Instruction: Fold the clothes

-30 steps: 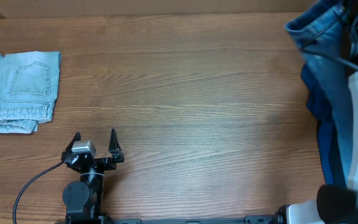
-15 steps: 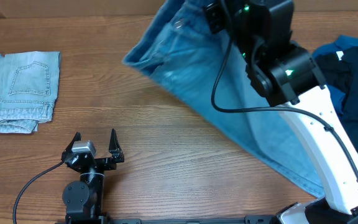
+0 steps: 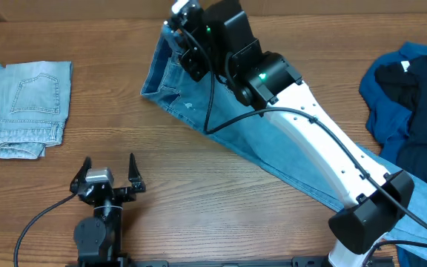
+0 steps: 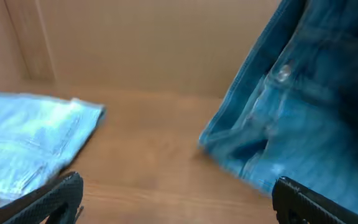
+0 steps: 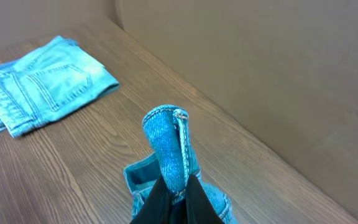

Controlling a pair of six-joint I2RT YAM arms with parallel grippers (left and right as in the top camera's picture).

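Jeans (image 3: 190, 104) of mid-blue denim are stretched diagonally across the desk (image 3: 310, 44), the waistband raised and clamped between the right fingers (image 5: 176, 205). The left fingers (image 3: 110, 165) are spread wide apart, empty.

Open tabletop (image 3: 106, 96) between pale jeans (image 3: 24, 107), mid-blue jeans (image 3: 173, 93)

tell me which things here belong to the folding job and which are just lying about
In the job:
- mid-blue jeans, waistband pinched in the shut right gripper
- deep-blue top, heaped at the right
- pale jeans, folded at the left

- left gripper, open, holding nothing
- black cable beside it
- wooden table

Just lying about: nothing
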